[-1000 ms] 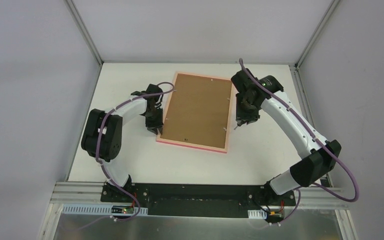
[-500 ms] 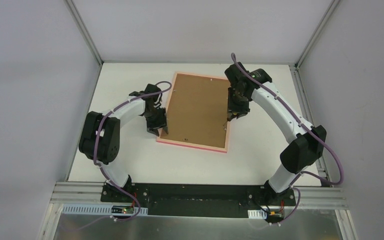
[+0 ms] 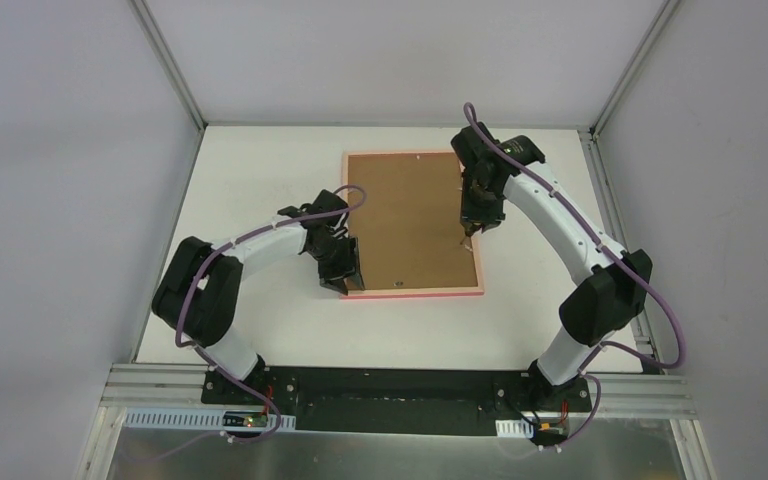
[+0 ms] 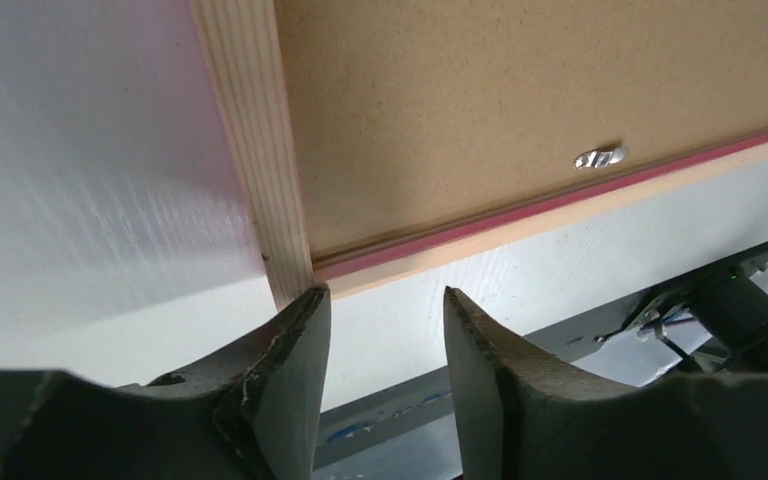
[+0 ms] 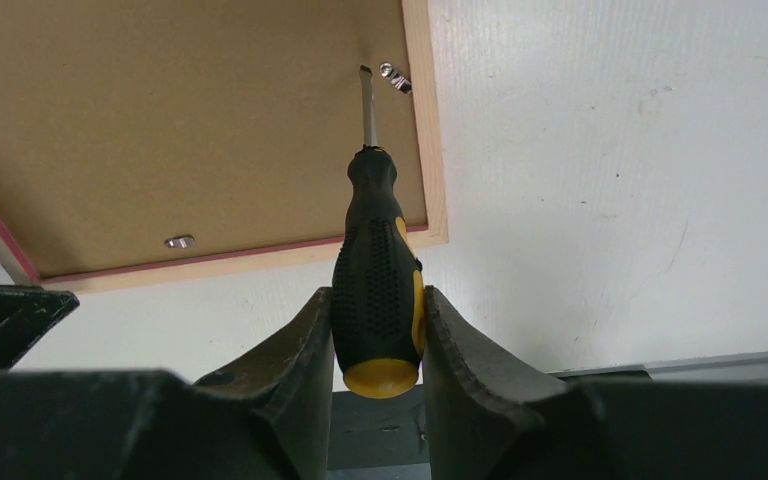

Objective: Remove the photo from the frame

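Note:
The frame lies face down on the white table, its brown back board up and a thin pink rim around it. The photo is hidden beneath that board. My left gripper is at the frame's near left corner, open with nothing between its fingers; in the left wrist view the gripper has one fingertip against the corner. My right gripper hovers over the frame's right edge. That right gripper is shut on a black and yellow screwdriver, whose tip points close to a metal tab.
More small metal tabs sit along the board's edges. White table surface surrounds the frame. Grey walls enclose the table on three sides, and a dark rail runs along the near edge.
The frame has turned anticlockwise and now lies square to the table's edges. My left gripper opened and shifted right to the near left corner. My right gripper carried the screwdriver left over the frame's right edge.

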`<state>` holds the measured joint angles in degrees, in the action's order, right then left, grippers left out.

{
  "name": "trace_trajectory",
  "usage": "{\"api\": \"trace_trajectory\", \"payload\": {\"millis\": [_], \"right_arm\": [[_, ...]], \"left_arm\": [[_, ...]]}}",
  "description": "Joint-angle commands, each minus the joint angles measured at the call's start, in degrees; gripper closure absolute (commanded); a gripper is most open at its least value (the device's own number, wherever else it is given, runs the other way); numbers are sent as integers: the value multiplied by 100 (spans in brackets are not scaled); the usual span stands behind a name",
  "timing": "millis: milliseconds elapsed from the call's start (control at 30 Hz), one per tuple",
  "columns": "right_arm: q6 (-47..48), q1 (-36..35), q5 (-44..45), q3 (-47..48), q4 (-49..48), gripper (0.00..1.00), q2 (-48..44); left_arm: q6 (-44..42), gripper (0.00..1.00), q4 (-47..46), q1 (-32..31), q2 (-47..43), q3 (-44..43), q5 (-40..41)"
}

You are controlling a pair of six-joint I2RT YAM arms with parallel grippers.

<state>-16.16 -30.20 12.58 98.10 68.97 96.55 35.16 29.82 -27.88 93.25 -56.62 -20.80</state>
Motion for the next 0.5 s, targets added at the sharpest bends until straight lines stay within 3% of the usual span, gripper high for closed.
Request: {"api": "trace_trajectory", "payload": {"millis": [0, 200, 467], "right_arm": [[17, 120, 446, 185, 155, 100, -73], [-181, 312, 261, 177, 11, 100, -75], [-300, 386, 252, 191, 20, 100, 91]], "left_arm": [[254, 51, 32, 83, -378, 91, 74], [122, 40, 31, 629, -321, -334, 113], [-167, 37, 32, 1094, 893, -1619, 180]]}}
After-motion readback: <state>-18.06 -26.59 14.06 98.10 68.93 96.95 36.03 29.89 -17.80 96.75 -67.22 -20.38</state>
